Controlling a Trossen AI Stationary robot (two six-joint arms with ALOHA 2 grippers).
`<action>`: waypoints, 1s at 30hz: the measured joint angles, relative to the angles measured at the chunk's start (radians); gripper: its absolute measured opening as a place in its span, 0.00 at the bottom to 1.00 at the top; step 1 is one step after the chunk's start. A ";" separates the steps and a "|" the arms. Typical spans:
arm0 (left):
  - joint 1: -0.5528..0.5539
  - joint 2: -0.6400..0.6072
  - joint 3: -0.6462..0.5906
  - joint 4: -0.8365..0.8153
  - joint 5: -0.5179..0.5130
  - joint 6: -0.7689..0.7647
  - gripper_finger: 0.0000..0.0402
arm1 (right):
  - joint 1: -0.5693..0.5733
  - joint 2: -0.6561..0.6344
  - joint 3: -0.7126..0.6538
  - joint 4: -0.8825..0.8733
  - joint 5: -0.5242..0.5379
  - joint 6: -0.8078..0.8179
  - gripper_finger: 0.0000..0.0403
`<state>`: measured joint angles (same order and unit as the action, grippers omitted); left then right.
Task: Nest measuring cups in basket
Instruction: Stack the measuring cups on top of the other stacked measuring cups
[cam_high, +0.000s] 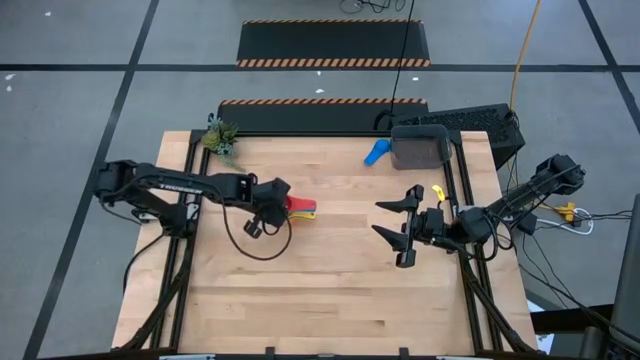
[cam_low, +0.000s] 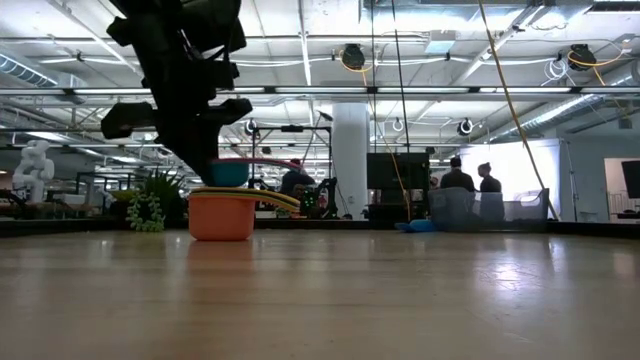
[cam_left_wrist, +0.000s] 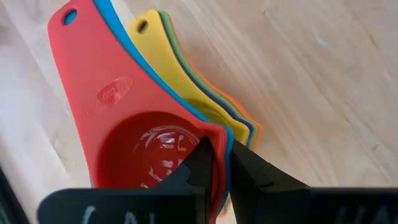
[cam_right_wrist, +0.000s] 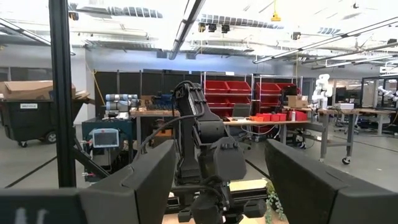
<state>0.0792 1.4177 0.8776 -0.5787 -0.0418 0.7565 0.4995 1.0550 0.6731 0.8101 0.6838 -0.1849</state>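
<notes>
A nested stack of measuring cups (cam_high: 302, 208) stands on the table left of centre. The red cup (cam_left_wrist: 134, 137) is on top, with light blue, yellow, green, navy and orange below it. In the low view the orange cup (cam_low: 221, 218) rests its base on the table, and the light blue cup's body (cam_low: 230, 173) shows above the yellow rim. My left gripper (cam_high: 280, 207) is shut on the stack's top cups. A blue cup (cam_high: 376, 152) lies beside the dark grey basket (cam_high: 420, 147) at the far right. My right gripper (cam_high: 400, 225) is open and empty, right of centre. My left gripper (cam_left_wrist: 221, 171) pinches the wall of the red cup (cam_left_wrist: 219, 138), on the side away from the handles. One finger (cam_left_wrist: 200, 163) is inside the cup and the other (cam_left_wrist: 252, 171) is outside, with the light blue rim also between them. The fingers slant down from the table's left.
A black keyboard (cam_high: 470, 120) lies behind the basket at the far right edge. A small green plant (cam_high: 220, 138) stands at the far left corner. A black cable loop (cam_high: 258, 240) hangs under my left arm. People stand in the room beyond the table (cam_low: 470, 180).
</notes>
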 joint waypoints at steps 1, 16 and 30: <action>0.000 0.007 0.000 -0.003 0.000 -0.006 0.09 | 0.000 0.000 0.000 0.000 0.000 0.000 0.60; -0.002 0.042 0.000 -0.001 -0.001 -0.036 0.16 | 0.000 0.000 0.000 0.000 -0.002 -0.002 0.60; -0.003 -0.033 0.002 -0.012 -0.045 -0.149 0.51 | 0.000 0.000 0.000 -0.011 0.000 -0.003 0.60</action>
<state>0.0765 1.3847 0.8793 -0.5909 -0.0872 0.6079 0.4995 1.0546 0.6731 0.7990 0.6834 -0.1878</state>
